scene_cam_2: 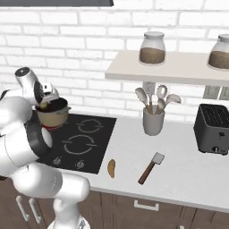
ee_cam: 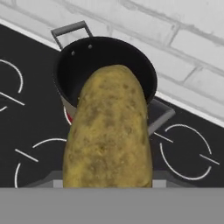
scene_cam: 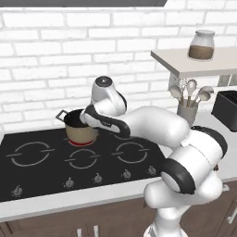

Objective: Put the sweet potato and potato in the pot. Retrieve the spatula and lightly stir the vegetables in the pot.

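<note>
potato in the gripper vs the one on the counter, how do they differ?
The held potato is yellow-brown and hangs over the pot; the counter one is more orange and lies flat on the white counter, left of the spatula. The gripper grips the first; nothing touches the second. Both are oblong.

Pot (scene_cam_2: 53, 117) on hob (scene_cam_2: 85, 138), spatula (scene_cam_2: 151, 167) right

One pot (scene_cam_2: 53, 115), two jars (scene_cam_2: 152, 48) (shelf), one spatula (scene_cam_2: 151, 168), one toaster (scene_cam_2: 214, 129).
</note>
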